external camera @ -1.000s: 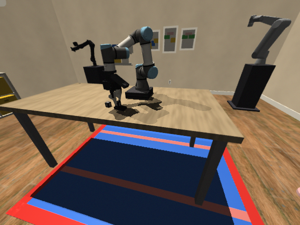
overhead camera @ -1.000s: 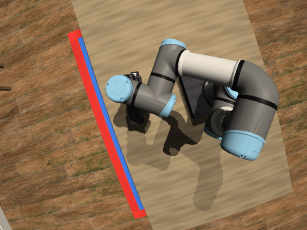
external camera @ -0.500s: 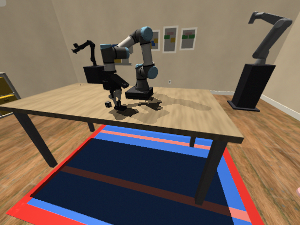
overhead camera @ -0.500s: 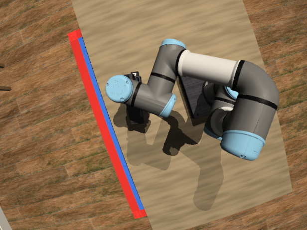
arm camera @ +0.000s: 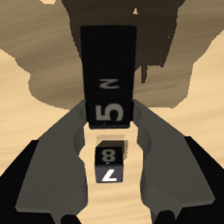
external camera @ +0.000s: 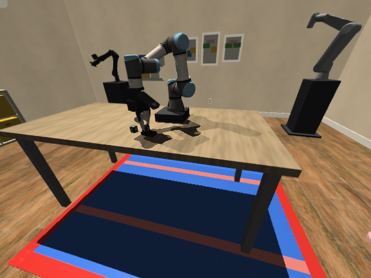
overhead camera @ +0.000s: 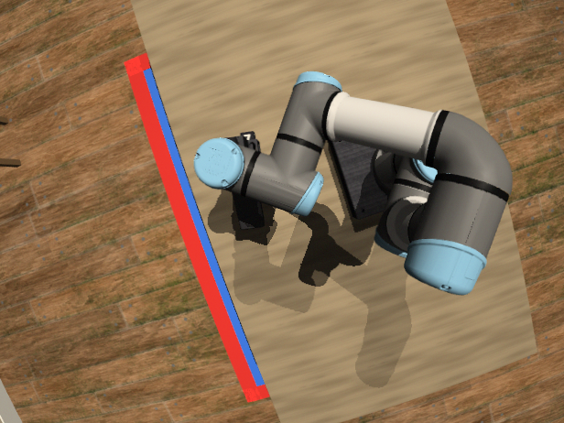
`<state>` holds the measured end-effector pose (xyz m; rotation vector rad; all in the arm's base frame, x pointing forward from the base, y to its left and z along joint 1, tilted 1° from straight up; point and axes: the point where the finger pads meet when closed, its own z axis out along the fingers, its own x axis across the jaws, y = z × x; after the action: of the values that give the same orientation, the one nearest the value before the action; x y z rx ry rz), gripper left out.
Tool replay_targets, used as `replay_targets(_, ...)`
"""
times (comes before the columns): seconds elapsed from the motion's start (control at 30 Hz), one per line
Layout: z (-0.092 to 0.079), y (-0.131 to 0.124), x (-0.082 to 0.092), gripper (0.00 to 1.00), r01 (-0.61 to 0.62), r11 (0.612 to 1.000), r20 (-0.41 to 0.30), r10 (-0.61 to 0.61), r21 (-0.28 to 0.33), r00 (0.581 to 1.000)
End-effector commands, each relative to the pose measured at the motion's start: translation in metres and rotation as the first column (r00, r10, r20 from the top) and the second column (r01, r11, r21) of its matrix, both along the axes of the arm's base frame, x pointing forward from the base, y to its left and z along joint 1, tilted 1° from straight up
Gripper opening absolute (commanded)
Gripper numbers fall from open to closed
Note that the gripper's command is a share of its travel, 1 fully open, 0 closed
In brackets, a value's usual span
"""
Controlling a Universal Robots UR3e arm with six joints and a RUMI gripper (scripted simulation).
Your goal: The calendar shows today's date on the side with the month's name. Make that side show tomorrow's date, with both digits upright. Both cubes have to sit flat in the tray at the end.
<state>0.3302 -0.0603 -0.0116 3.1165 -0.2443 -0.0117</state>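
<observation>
My gripper points down, shut on a black cube with a white 5, turned sideways in the wrist view. The cube is at or just above the small black tray; contact is unclear. Above the 5, the wrist view shows a smaller sideways mark like a 2 or N on black; where cube and tray divide there is unclear. A loose black cube lies on the table beside the tray, showing 8 and 7. The arm hides both cubes in the top view. No month name is readable.
The wooden table bears everything. My arm's dark base plate stands behind the tray. The table's front edge is on the near side. The arm's shadow falls around the tray.
</observation>
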Motion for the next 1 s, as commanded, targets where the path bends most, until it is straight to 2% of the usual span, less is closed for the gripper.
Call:
replay_targets(0.0, -0.0015, -0.0005, 0.0005, 0.11, 0.000, 1.000, 0.002, 0.000, 0.000, 1.000)
replay_targets(0.97, -0.0084, -0.0009, 0.0009, 0.11, 0.000, 1.000, 0.004, 0.000, -0.001, 1.000)
